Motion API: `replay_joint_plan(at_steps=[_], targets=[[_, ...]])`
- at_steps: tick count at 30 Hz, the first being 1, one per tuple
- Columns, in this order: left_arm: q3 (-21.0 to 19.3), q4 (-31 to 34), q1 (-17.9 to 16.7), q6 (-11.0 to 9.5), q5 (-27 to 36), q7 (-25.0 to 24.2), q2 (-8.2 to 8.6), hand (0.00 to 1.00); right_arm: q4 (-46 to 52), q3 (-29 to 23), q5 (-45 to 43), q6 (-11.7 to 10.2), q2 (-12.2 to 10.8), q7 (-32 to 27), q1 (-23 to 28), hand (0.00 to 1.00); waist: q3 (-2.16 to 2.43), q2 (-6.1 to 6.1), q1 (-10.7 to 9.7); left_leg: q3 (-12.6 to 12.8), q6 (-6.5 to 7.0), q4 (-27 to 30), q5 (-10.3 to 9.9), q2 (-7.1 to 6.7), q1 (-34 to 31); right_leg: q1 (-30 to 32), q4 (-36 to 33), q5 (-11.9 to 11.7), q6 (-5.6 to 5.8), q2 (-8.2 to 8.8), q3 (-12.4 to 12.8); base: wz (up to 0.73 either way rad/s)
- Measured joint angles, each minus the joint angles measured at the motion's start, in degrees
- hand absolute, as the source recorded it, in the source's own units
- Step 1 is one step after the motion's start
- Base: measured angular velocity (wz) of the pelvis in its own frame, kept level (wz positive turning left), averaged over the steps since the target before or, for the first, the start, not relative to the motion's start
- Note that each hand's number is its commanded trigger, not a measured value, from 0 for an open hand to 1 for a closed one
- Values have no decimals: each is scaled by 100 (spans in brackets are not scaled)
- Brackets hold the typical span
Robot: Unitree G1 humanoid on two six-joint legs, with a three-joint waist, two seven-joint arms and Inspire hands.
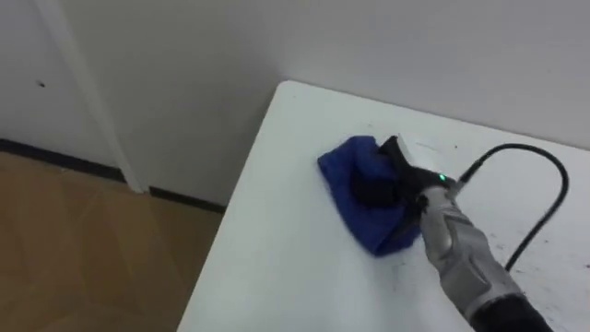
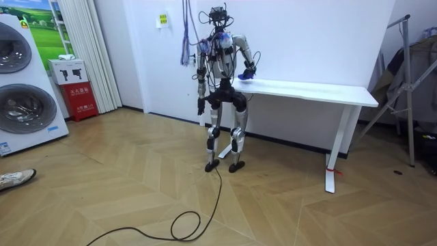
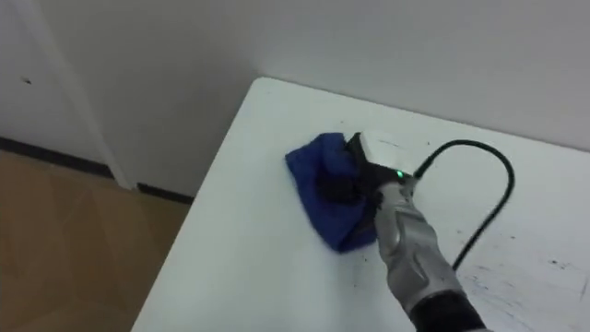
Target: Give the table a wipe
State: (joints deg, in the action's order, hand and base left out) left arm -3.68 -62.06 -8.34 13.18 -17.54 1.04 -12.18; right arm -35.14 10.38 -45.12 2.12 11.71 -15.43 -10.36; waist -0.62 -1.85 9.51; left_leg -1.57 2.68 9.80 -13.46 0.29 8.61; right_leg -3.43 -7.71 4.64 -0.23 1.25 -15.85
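In the left eye view I saw the right hand (image 1: 380,191) lying on the blue cloth (image 1: 348,171). The cloth was bunched on the white table (image 1: 267,267), close to the far corner at 11 o'clock. It folded up about the hand, so I could not tell how far the hand was closed, or if it really held the cloth. I judged that the wiping was in progress and that most of the top was not yet covered. The next move, I think, called for pressing the cloth flat and dragging it toward 3 o'clock or back toward 6 o'clock. It should not go over the edge at 9 o'clock, where the wooden floor (image 1: 83,249) lay below. In the room view the robot stood at the table's end on the room view's left, and the left hand (image 2: 200,106) hung by its hip, too small for me to read. A washing machine (image 2: 24,96) and a red box (image 2: 83,96) stood well apart from the table, and a metal rack stood close by its right end. In the right eye view some dark specks (image 3: 553,263) lay at 4 o'clock of the hand, and I saw nothing else in the way of the stroke.
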Motion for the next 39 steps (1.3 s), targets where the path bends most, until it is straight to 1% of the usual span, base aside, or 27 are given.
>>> replay_joint_plan(at_steps=[1,2,3,4,6,7,10,14,15,18,20,21,22,23,24,25,26,27,28,30,32,33,35,36,37,38,39], targets=[[-93,1,-24,-24,-173,-1,-7,0,-16,-208,44,-86,79,-348,336,100,38,40,-18,41,16,-30,6,-19,43,-56,-12,21,39,36,12,26],[-105,14,-45,-26,-282,0,-16,0,-16,-305,58,-142,152,-517,509,100,56,63,-27,107,34,-56,5,-20,69,-75,-28,31,57,55,12,19],[-138,76,-154,-29,-439,0,-37,0,-48,-431,141,-240,309,-875,841,100,91,107,-81,158,63,-115,2,-33,124,-133,-41,41,91,83,25,11],[-265,229,-336,-11,-625,3,-37,0,-48,-610,224,-312,413,-1228,1208,100,146,148,-133,159,95,-110,-11,-50,164,-173,-56,45,113,101,18,7],[-456,366,-526,37,-717,5,-30,0,-52,-949,279,-383,538,-1734,1699,100,188,188,-211,158,127,-106,-13,-78,196,-225,-111,54,135,137,15,2],[-604,380,-602,62,-735,8,-28,0,-163,-1169,329,-407,591,-2017,1918,100,212,185,-319,131,141,-102,-9,-96,207,-252,-114,55,147,158,-2,9],[-1000,418,-649,77,-958,6,-26,0,-648,-1780,501,-463,610,-2287,2025,100,222,179,-538,106,192,-25,-38,-104,240,-338,-110,43,167,171,3,9],[-1012,653,-644,0,-954,6,-62,0,-930,-1927,727,-475,703,-2226,1987,100,238,139,-622,71,202,-13,-45,-109,300,-401,-129,42,167,174,2,1],[-1005,664,-642,-8,-903,6,-59,0,-938,-1966,750,-475,698,-2053,1904,100,239,127,-660,69,202,-13,-45,-109,320,-420,-124,42,167,172,-3,-3],[-901,670,-637,-4,-763,5,-45,0,-927,-1994,1015,-425,690,-1501,1604,100,227,108,-737,104,202,-10,-45,-106,333,-406,-132,40,167,161,23,-11],[-790,666,-610,0,-636,-2,-1,0,-845,-1905,1105,-192,651,-1168,1311,100,211,119,-721,202,203,-18,-44,-103,325,-296,-225,36,162,146,149,-36],[-661,665,-551,14,-468,-5,9,0,-801,-1743,1125,40,637,-988,1071,100,193,111,-697,312,202,-28,-43,-91,317,-219,-262,21,138,123,250,-52],[-563,656,-399,26,-384,-3,13,0,-571,-1538,1078,420,600,-796,897,100,162,83,-636,409,194,-29,-37,-81,282,-116,-330,8,117,110,338,-53],[-519,616,-276,25,-316,4,12,0,-403,-1432,1025,601,574,-683,837,100,137,56,-577,469,189,-33,-34,-73,264,-66,-346,-6,98,101,375,-60],[-449,524,-21,24,-206,20,17,0,-3,-1114,813,934,481,-438,689,100,95,12,-419,621,167,-56,-21,-56,224,83,-420,-33,60,59,531,-59],[-294,412,194,28,-77,92,8,0,349,-627,540,1113,427,-206,441,100,71,-31,-382,693,137,-66,-1,-35,152,196,-423,-78,21,13,622,-54],[-216,362,291,32,-22,107,10,0,486,-376,425,1156,379,-89,282,100,63,-46,-363,733,124,-70,7,-19,117,244,-420,-97,1,-5,640,-38],[-43,282,487,44,27,108,23,0,589,42,291,1169,250,107,-99,100,41,-66,-255,800,95,-84,25,12,90,291,-393,-133,-42,-45,641,-15],[59,204,603,50,80,107,56,0,607,390,156,1158,87,319,-470,100,32,-75,-167,765,65,-112,43,31,53,326,-377,-138,-52,-64,614,0],[121,216,753,48,235,106,116,0,601,578,106,1070,-57,515,-820,100,18,-78,-89,643,32,-118,66,26,-26,315,-283,-139,-56,-71,482,39],[121,233,722,45,342,108,131,0,615,600,69,971,-85,675,-890,100,17,-52,47,524,16,-114,85,50,-65,311,-268,-129,-62,-65,307,50],[105,251,617,73,349,132,123,0,579,597,10,975,-84,747,-856,100,24,-54,69,418,10,-97,89,62,-112,304,-235,-125,-61,-60,229,46],[101,264,380,77,450,183,119,0,277,546,7,907,-65,706,-739,100,15,-39,60,382,3,-78,93,56,-123,250,-153,-116,-47,-44,161,40],[100,261,192,75,446,216,106,0,213,293,224,650,-51,520,-505,100,16,-23,-3,363,2,-44,94,33,-113,162,-76,-98,-23,-18,129,21],[55,260,70,77,428,228,88,0,95,103,310,452,-28,351,-429,100,-2,-18,-60,306,3,-39,94,25,-127,119,10,-87,-5,20,109,18],[54,259,24,75,427,228,67,0,-16,31,365,343,-17,238,-403,100,-8,-11,-122,283,3,-41,94,-3,-135,99,41,-72,19,47,86,29],[34,257,-71,69,415,228,18,0,-215,-193,545,152,-18,30,-245,100,5,-12,-307,299,3,-44,94,-33,-95,11,81,-51,60,86,72,43]])
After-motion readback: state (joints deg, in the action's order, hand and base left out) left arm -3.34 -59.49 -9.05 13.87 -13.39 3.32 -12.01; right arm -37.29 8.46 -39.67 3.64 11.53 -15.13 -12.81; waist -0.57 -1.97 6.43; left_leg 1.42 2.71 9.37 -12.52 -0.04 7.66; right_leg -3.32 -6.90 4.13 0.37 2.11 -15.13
